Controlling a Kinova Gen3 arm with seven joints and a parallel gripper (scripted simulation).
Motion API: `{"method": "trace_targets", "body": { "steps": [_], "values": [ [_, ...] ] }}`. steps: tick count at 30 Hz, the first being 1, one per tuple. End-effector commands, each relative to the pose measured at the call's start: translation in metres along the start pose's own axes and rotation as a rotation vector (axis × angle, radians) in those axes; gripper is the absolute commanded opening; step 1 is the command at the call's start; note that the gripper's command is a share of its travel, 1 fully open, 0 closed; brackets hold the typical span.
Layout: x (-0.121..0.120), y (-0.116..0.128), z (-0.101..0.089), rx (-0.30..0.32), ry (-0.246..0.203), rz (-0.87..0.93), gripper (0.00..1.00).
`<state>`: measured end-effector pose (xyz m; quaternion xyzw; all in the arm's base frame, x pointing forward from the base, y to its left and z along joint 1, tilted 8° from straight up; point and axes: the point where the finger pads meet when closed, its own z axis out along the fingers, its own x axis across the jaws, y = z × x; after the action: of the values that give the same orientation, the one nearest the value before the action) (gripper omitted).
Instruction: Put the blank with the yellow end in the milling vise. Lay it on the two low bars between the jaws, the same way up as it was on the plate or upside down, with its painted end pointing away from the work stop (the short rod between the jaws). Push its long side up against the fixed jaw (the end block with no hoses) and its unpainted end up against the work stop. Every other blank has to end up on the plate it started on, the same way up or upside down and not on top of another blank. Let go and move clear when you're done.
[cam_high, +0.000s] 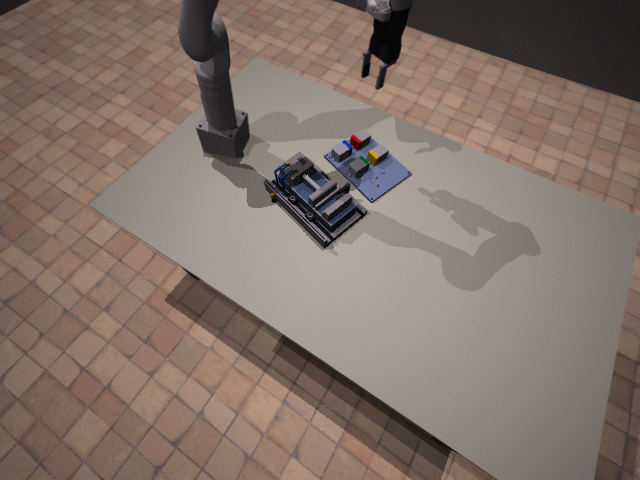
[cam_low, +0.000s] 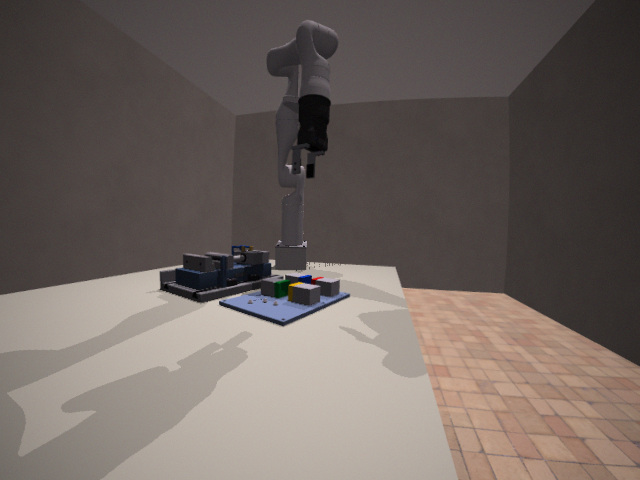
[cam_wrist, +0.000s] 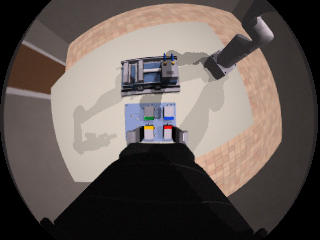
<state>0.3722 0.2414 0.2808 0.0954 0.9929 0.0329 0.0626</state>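
The blank with the yellow end (cam_high: 377, 153) lies on the blue plate (cam_high: 370, 167), on its far right side; it also shows in the exterior view (cam_low: 305, 292) and the wrist view (cam_wrist: 150, 132). The milling vise (cam_high: 315, 198) stands left of the plate, its jaws apart with nothing between them. My gripper (cam_high: 373, 73) hangs open and empty, high above the table over the plate's far side; it also shows in the exterior view (cam_low: 303, 167).
Three other blanks lie on the plate: red-ended (cam_high: 360, 138), blue-ended (cam_high: 341, 150) and green-ended (cam_high: 357, 166). The arm's base (cam_high: 222, 132) stands on the table behind the vise. Small pins (cam_high: 377, 179) stick up on the plate's near part.
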Motion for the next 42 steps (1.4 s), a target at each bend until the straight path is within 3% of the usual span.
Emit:
{"method": "trace_targets", "body": {
  "steps": [1,16,19,33,42],
  "values": [
    [-0.001,-0.001,-0.001,-0.003,-0.002,0.0,1.0],
    [-0.001,0.06,-0.002,-0.003,-0.002,0.0,1.0],
    [-0.005,0.056,-0.005,-0.012,-0.009,0.003,1.0],
    [-0.001,0.098,-0.001,-0.003,-0.002,0.0,1.0],
    [-0.002,0.092,-0.003,-0.01,-0.004,-0.002,1.0]
  ]
}}
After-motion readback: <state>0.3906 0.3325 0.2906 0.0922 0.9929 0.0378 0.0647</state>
